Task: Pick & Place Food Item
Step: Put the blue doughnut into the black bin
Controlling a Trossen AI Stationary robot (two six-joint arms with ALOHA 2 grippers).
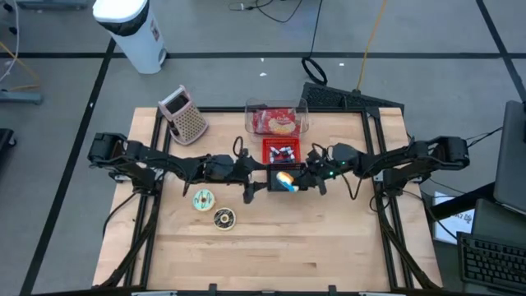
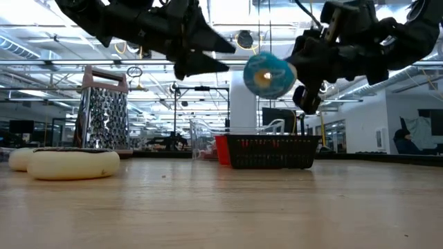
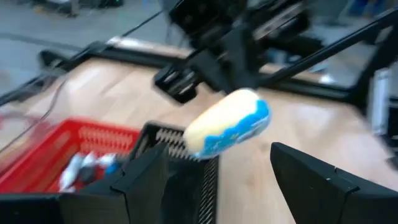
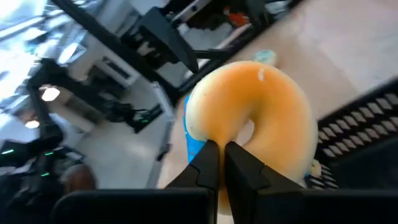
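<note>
table (image 1: 271,255): wooden top, fills the middle of the high view; both arms meet over the black basket, just below the red one.
left arm: comes in from the left of the high view, held off the table.
right arm: comes in from the right of the high view, also off the table.
grater (image 1: 184,115): upper left of the table, well apart from the action.
clear box (image 1: 277,119): top centre of the table, packaged food inside.
red basket (image 1: 281,150): just below the clear box; wrapped items inside, seen in the left wrist view.
black basket (image 2: 271,151): low view centre right, touching the red one.
donut (image 1: 285,180): task item, blue icing one side, plain tan the other; in the air mid-frame, over the near edge of the baskets.
right gripper (image 4: 219,163): jaws clamped together on the donut ring, one finger through the hole.
left gripper (image 3: 217,174): jaws wide apart, nothing in them; donut sits just beyond and between the fingertips.
spare donuts (image 1: 213,208): two on the table, lower left of centre, untouched.
step, my guess: handover or carry to a basket.
do it well: keep the right grip firm until the donut is centred between the left fingers or over a basket; a thin pinch on the ring could slip or swing.
</note>
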